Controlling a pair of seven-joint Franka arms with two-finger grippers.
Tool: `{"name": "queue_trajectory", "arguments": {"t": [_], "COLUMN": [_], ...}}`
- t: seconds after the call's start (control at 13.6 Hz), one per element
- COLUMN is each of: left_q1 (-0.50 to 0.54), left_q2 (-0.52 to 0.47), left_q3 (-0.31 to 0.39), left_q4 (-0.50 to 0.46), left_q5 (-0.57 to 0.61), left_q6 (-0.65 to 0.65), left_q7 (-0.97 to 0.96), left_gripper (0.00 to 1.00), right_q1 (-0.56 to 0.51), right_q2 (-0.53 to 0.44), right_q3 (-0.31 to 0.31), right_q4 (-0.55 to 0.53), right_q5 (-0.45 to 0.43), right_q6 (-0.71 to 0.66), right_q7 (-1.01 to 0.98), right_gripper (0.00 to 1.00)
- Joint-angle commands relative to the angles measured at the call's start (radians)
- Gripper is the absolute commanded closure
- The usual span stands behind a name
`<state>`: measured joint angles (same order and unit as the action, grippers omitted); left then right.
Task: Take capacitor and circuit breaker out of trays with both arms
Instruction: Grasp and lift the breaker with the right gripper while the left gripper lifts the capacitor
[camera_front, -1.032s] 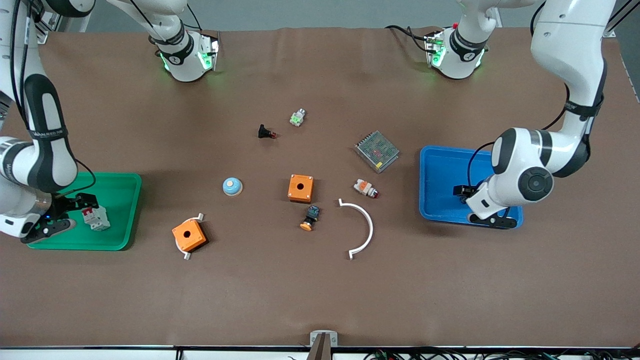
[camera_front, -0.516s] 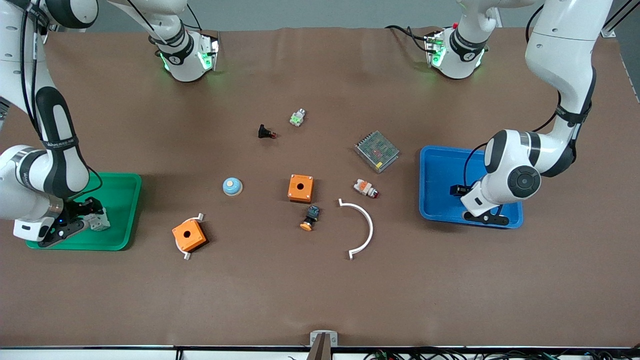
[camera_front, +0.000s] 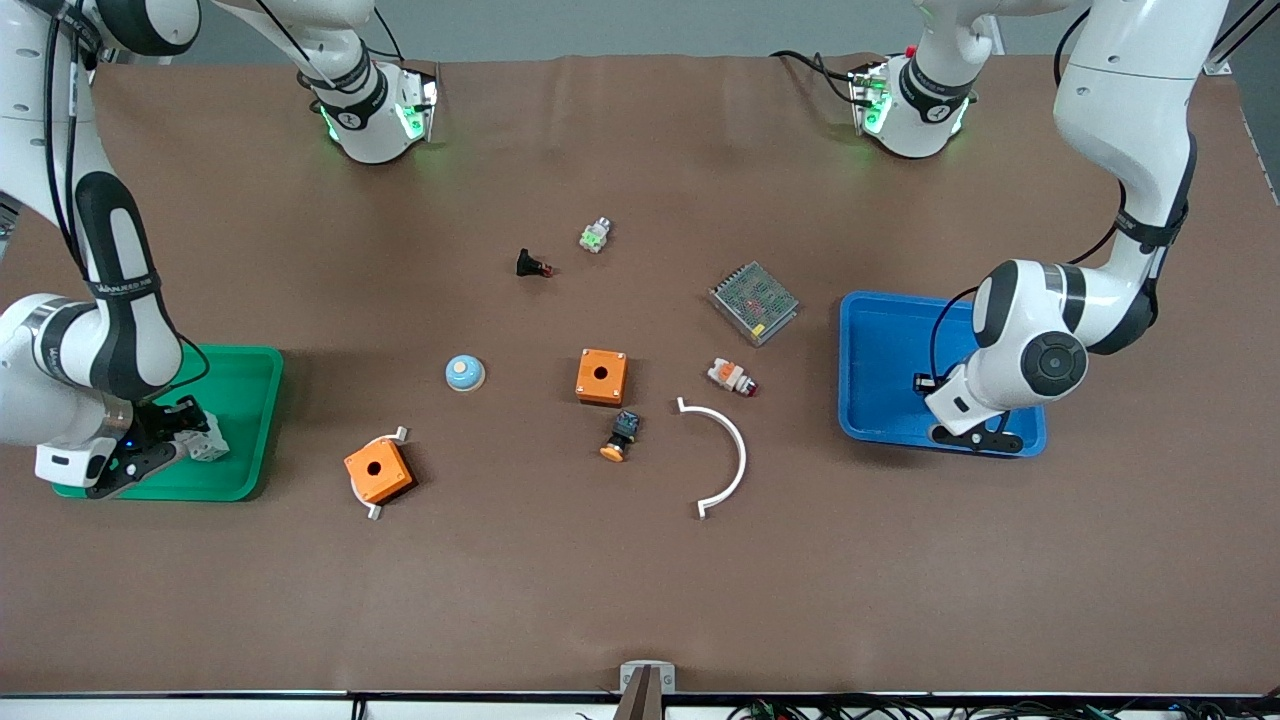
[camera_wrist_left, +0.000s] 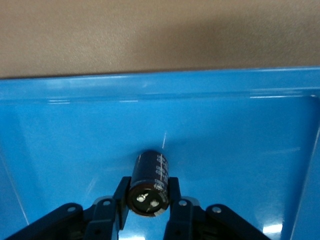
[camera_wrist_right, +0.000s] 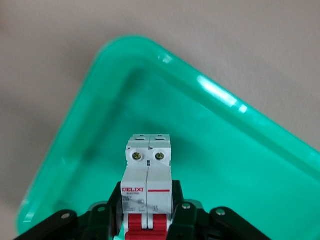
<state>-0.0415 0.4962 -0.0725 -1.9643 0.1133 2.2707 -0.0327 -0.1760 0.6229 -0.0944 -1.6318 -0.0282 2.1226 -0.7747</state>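
Note:
The capacitor (camera_wrist_left: 150, 175), a small dark cylinder with a pale end, sits between the fingers of my left gripper (camera_wrist_left: 148, 190), low over the floor of the blue tray (camera_wrist_left: 225, 130). In the front view the left gripper (camera_front: 925, 385) is inside the blue tray (camera_front: 875, 340); the capacitor is hidden there. The breaker (camera_wrist_right: 148, 165), white-grey with red switches, is held by my right gripper (camera_wrist_right: 147, 196) low in the green tray (camera_wrist_right: 240, 150). In the front view the breaker (camera_front: 207, 441) and right gripper (camera_front: 190, 438) are in the green tray (camera_front: 250, 400).
Between the trays lie two orange boxes (camera_front: 601, 376) (camera_front: 378, 470), a white arc (camera_front: 725, 455), a mesh-covered metal unit (camera_front: 754, 302), a blue dome (camera_front: 465, 373), an orange-capped black button (camera_front: 620, 436), a white-orange switch (camera_front: 731, 376), a black red-tipped part (camera_front: 531, 265) and a green-white part (camera_front: 595, 235).
My right gripper has come down in the green tray and closed on the breaker. My left gripper has come down within the blue tray and just closed on the capacitor.

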Motion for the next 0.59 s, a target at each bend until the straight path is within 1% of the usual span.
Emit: {"name": "queue_trajectory", "arguments": {"t": [0.0, 0.07, 0.22, 0.29, 0.44, 0.52], "left_q1": [-0.004, -0.011, -0.006, -0.012, -0.037, -0.063], "left_q2": [-0.034, -0.041, -0.039, -0.036, -0.004, 0.019], "left_q3": [-0.006, -0.010, -0.061, -0.075, -0.098, -0.099], "left_q4": [0.024, 0.057, 0.125, 0.160, 0.244, 0.292], "left_q5": [0.016, 0.005, -0.029, -0.053, -0.125, -0.148], "left_q6": [-0.004, -0.011, -0.025, -0.028, -0.030, -0.030], "left_q7": [-0.001, -0.007, -0.053, -0.073, -0.105, -0.128], "left_gripper": [1.00, 1.00, 1.00, 1.00, 1.00, 1.00], "right_q1": [0.077, 0.108, 0.192, 0.240, 0.323, 0.361], "right_q2": [-0.074, -0.080, -0.095, -0.104, -0.117, -0.123], "right_q3": [0.001, 0.002, 0.005, 0.005, 0.005, 0.005], "right_q4": [0.047, 0.064, 0.076, 0.076, 0.076, 0.075], "right_q5": [-0.016, -0.016, -0.001, 0.016, 0.066, 0.108], "right_q6": [-0.155, -0.203, -0.275, -0.297, -0.329, -0.331], "right_q7": [0.162, 0.234, 0.406, 0.487, 0.671, 0.755], "right_gripper": [0.99, 0.99, 0.99, 0.99, 0.99, 0.99]}}
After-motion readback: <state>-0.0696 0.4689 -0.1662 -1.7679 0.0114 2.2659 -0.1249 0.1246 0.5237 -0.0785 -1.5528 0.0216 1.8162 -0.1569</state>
